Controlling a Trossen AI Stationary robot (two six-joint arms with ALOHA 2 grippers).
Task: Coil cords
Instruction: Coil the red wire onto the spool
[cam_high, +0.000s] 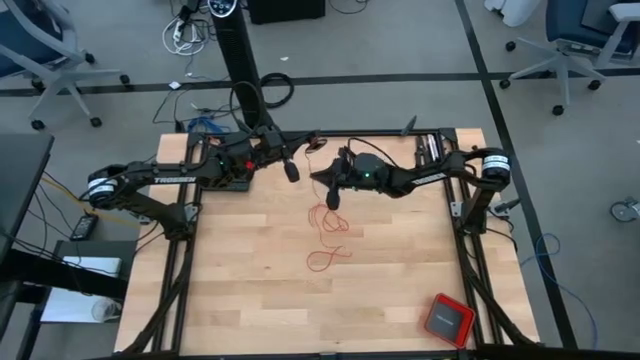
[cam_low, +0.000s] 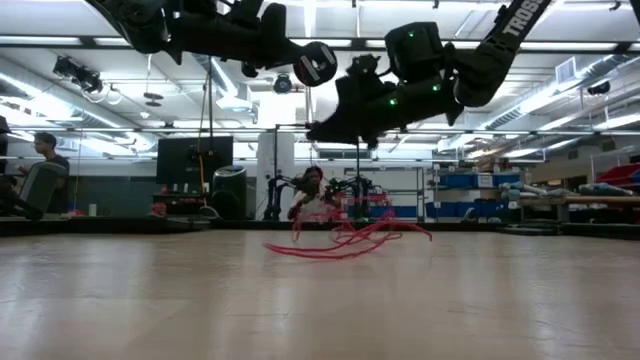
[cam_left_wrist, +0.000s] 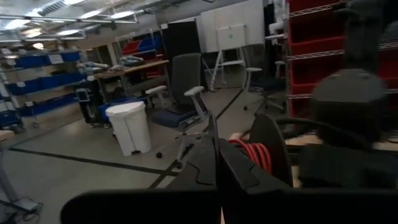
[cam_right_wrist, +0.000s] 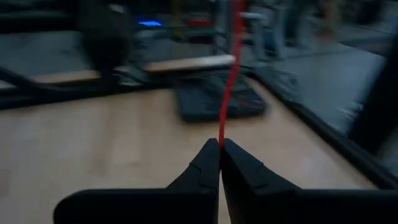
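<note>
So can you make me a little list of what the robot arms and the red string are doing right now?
table: light wooden tabletop
cord: thin red cord, lying in loose loops near the table's middle, one strand rising to the right gripper
right gripper: shut on the cord, raised above the table
left gripper: shut, raised near the table's far edge, holds a small dark spool of red cord
other item: red square box with dark top, at the near right corner
coiling: not yet done

We see the thin red cord (cam_high: 327, 235) lying in loose loops near the middle of the light wooden worktop (cam_high: 250, 290). The right pincer (cam_high: 331, 199) hangs just above its far end, the left pincer (cam_high: 291, 170) farther back-left. The red square box with dark top (cam_high: 447, 319) sits at the near right corner.
</note>
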